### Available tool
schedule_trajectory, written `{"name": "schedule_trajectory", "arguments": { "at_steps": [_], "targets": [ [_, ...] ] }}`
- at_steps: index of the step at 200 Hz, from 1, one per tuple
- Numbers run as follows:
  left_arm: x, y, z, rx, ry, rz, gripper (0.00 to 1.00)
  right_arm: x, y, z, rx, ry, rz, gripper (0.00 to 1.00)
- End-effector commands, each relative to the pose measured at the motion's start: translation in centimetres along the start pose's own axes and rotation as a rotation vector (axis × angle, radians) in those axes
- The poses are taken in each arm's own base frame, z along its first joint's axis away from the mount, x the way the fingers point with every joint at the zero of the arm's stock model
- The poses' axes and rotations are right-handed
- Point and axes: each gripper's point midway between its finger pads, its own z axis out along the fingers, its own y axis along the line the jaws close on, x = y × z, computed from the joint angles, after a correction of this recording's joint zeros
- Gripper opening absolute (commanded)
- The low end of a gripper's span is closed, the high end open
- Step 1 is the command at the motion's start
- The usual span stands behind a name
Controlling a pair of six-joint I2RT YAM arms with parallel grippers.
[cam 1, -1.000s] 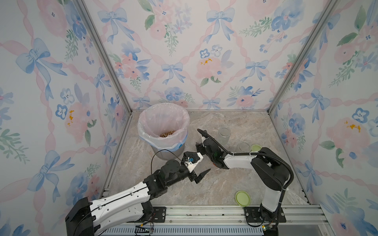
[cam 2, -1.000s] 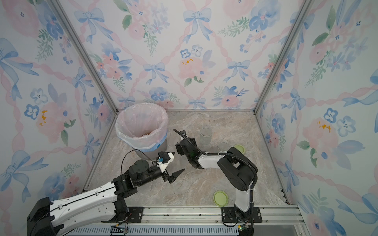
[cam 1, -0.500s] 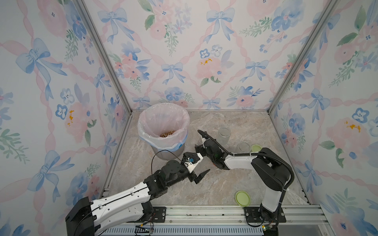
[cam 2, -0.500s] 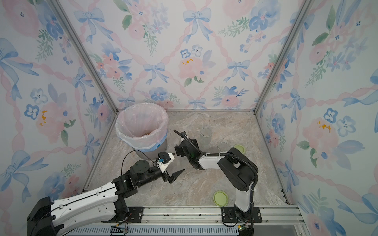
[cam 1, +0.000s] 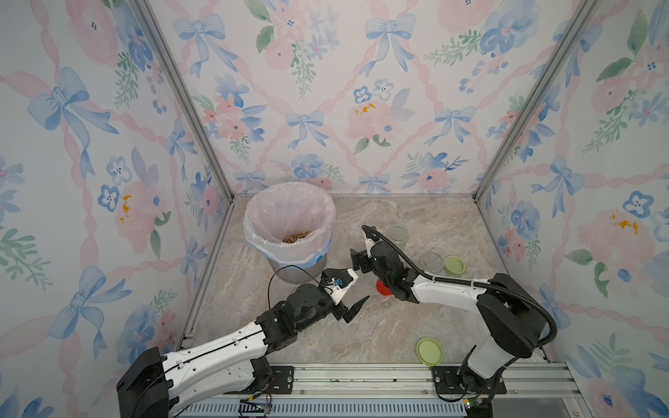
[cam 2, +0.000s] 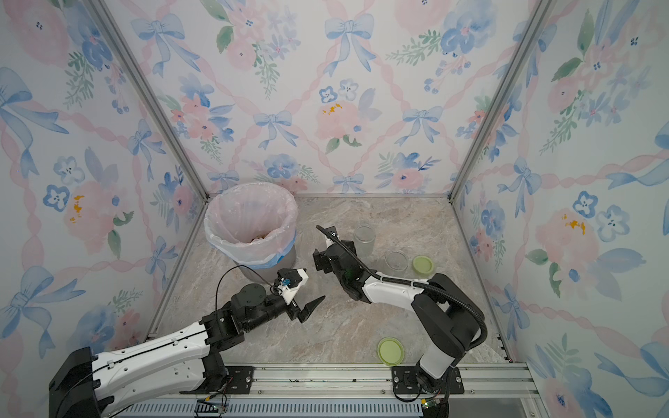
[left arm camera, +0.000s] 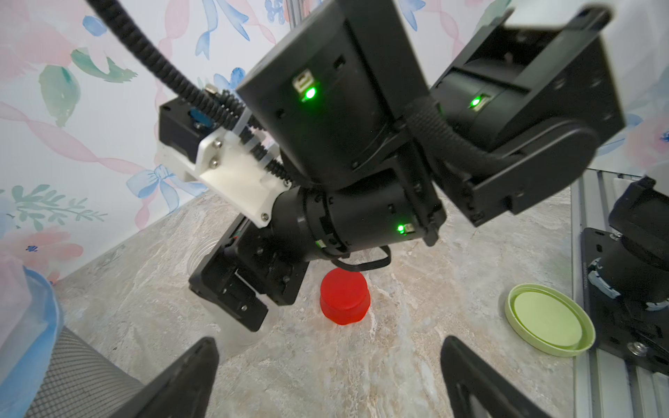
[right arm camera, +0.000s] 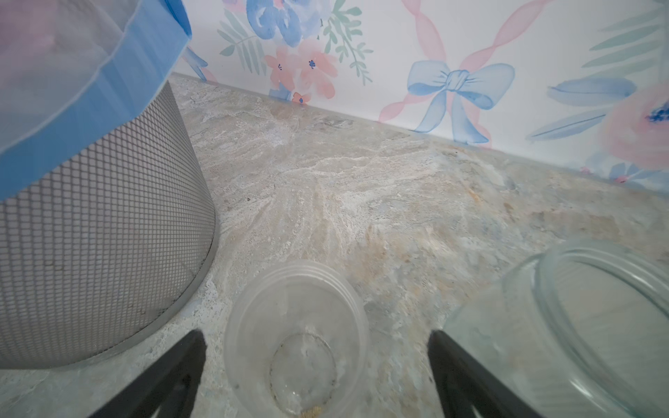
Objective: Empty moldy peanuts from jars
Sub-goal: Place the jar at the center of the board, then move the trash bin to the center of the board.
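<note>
A green lid [cam 1: 430,351] lies flat on the marbled table [cam 1: 391,325] nearest the rail, well apart from everything else. Beyond it the left gripper [cam 1: 358,289] hovers high over bare table. Its jaws are spread wide and hold nothing.

Just past its tips a red lid [left arm camera: 344,302] sits on the table, partly tucked under the right arm's wrist.

Farther on, the right gripper [cam 1: 362,248] points toward the bin with its jaws wide apart. One finger stands on each side of a clear open jar [right arm camera: 295,336], which is upright on the table. A gap shows on both sides, so the jar is not gripped. It is nearly empty, with a few tan bits at the bottom.

Beside the right arm stands a short jar [cam 1: 431,261], open and apparently empty, with a second green lid [cam 1: 455,265] just beside it. A tall jar [cam 1: 397,235], also open, stands behind the right gripper.

In the far corner on the left arm's side is a grey mesh bin [cam 1: 289,255] lined with a pale pink bag. The peanuts [cam 1: 297,237] lie in its bottom as a light-brown heap. Floral wallpaper [cam 1: 362,108] with blue bows covers the walls behind.
</note>
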Motion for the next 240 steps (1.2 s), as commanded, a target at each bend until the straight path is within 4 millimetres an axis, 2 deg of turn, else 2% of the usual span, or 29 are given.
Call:
{"name": "schedule_trajectory", "arguments": {
  "at_steps": [1, 17, 55, 88, 133, 145, 171, 187, 211, 223, 240],
  "targets": [
    [1.1, 0.5, 0.0, -0.042, 0.023, -0.013, 0.98, -0.4, -0.6, -2.1, 0.014, -0.006, 0.010, 0.97],
    [1.7, 1.4, 0.1, -0.095, 0.041, -0.029, 0.98, -1.1, -0.6, -3.6, 0.004, -0.020, 0.013, 0.97],
    [3.6, 1.8, 0.0, -0.127, 0.073, -0.050, 0.98, -2.9, -1.0, -7.3, -0.006, -0.055, 0.016, 0.97],
    [4.8, 2.6, -0.5, -0.178, 0.063, -0.050, 0.98, -3.3, -2.2, -10.6, 0.006, -0.064, 0.032, 0.98],
    [6.6, 5.4, -1.1, -0.215, 0.044, -0.130, 0.98, -0.7, -4.7, -13.2, 0.050, -0.019, 0.048, 1.00],
    [6.7, 6.1, -1.1, -0.228, 0.039, -0.164, 0.98, 0.1, -5.1, -13.7, 0.047, -0.018, 0.046, 0.95],
    [6.7, 6.4, -0.6, -0.223, 0.044, -0.166, 0.98, 1.4, -6.7, -14.4, 0.105, -0.014, 0.058, 0.94],
    [7.4, 7.2, -0.2, -0.254, 0.074, -0.159, 0.98, 1.9, -7.5, -14.8, 0.131, -0.015, 0.066, 0.88],
    [7.7, 8.6, 0.2, -0.273, 0.077, -0.193, 0.98, 2.6, -9.0, -15.5, 0.190, -0.008, 0.071, 0.89],
    [8.0, 9.8, 0.0, -0.298, 0.067, -0.227, 0.98, 3.1, -9.7, -15.8, 0.209, 0.001, 0.068, 0.95],
    [8.4, 11.4, -0.2, -0.325, 0.058, -0.272, 0.98, 3.8, -10.7, -16.2, 0.231, 0.008, 0.083, 0.98]
  ]
}}
